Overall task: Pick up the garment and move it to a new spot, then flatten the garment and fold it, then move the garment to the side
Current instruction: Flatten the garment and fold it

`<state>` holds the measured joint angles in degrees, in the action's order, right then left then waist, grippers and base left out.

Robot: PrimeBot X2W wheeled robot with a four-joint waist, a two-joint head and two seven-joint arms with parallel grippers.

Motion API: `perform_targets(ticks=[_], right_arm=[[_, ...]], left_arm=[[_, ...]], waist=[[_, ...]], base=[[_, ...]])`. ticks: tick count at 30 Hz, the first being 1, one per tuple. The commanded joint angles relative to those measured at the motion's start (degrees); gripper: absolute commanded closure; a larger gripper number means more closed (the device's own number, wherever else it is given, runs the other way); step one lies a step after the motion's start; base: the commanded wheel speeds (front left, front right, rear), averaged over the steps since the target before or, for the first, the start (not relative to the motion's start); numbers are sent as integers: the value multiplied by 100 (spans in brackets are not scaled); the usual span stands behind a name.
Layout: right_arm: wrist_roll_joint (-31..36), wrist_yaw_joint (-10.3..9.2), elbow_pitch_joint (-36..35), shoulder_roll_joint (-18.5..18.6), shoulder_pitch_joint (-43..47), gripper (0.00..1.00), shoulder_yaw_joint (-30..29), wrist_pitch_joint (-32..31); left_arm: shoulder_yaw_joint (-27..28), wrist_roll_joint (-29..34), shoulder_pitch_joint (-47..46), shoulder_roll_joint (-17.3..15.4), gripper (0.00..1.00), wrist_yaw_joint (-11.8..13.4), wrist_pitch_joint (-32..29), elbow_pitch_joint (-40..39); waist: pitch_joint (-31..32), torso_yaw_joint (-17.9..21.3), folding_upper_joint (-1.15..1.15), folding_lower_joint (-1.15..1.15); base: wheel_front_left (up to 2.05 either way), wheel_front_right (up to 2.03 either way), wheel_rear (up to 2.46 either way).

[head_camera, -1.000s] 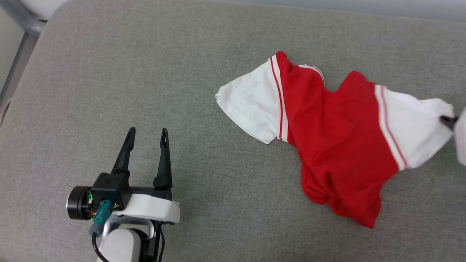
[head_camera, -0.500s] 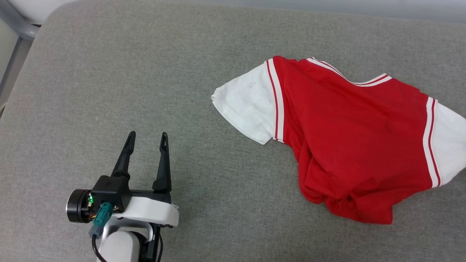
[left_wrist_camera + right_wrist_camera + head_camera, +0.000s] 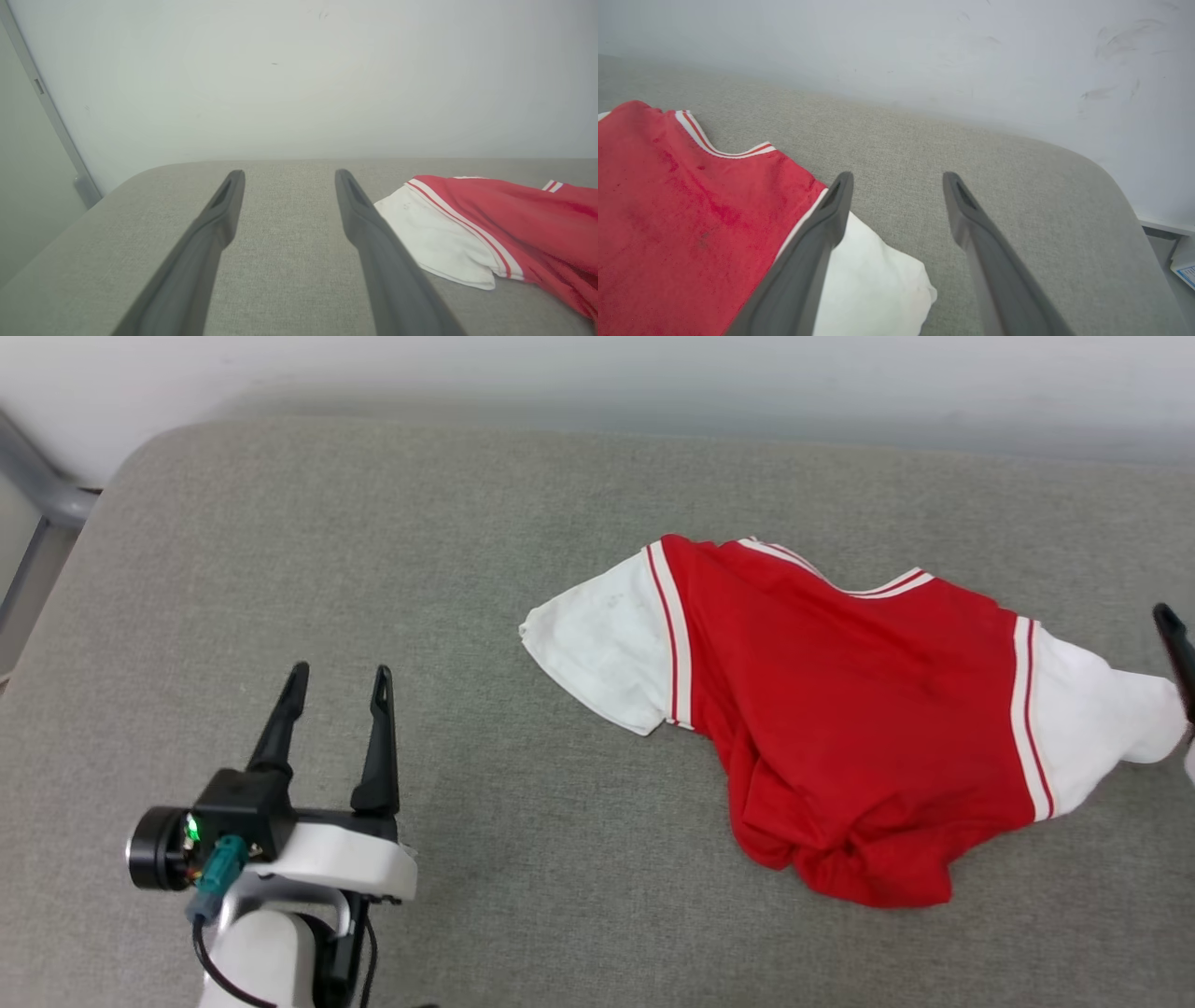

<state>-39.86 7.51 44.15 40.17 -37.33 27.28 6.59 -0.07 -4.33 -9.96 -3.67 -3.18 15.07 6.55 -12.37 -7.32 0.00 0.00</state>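
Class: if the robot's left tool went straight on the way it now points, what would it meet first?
Probably the pale wall: the left tool points across the bare grey fabric surface, passing left of the red, white-sleeved jersey shirt. Depth is unclear, so it might graze the surface first.

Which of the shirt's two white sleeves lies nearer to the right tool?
The right-hand sleeve, lying just by the right tool; the other sleeve is across the shirt, toward the left tool.
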Motion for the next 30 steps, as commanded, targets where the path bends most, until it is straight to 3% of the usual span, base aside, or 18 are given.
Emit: perform_targets(ticks=[1, 7, 14, 18, 21, 30], right_arm=[[167, -5, -66, -131, 117, 0, -99, 242], [1001, -5, -638, -727, 517, 0, -877, 787], [2144, -5, -2087, -1702, 1589, 0, -2068, 852], [2642, -5, -2924, -2189, 2204, 0, -2473, 791], [2881, -5, -3399, -2435, 2522, 0, -2621, 600], [3107, -5, -4100, -2724, 2885, 0, -2758, 278]], left_arm=[[27, -11, -126, -79, 0, -45, 15, 28], [10, -113, -712, -295, 0, -278, 15, 326], [-288, -421, -1624, -711, 0, -410, -65, 951], [-589, -700, -2215, -1017, 0, -420, -450, 1255], [-925, -1089, -2624, -1267, 0, -423, -960, 1428], [-2177, -2505, -3663, -2063, 0, -423, -3446, 1728]], waist=[[114, 118, 0, 0], [200, 277, 0, 0], [170, 444, 0, 0], [110, 533, 0, 0], [45, 610, 0, 0], [-205, 788, 0, 0]], base=[[0, 0, 0], [0, 0, 0], [0, 0, 0], [0, 0, 0], [0, 0, 0], [0, 0, 0]])
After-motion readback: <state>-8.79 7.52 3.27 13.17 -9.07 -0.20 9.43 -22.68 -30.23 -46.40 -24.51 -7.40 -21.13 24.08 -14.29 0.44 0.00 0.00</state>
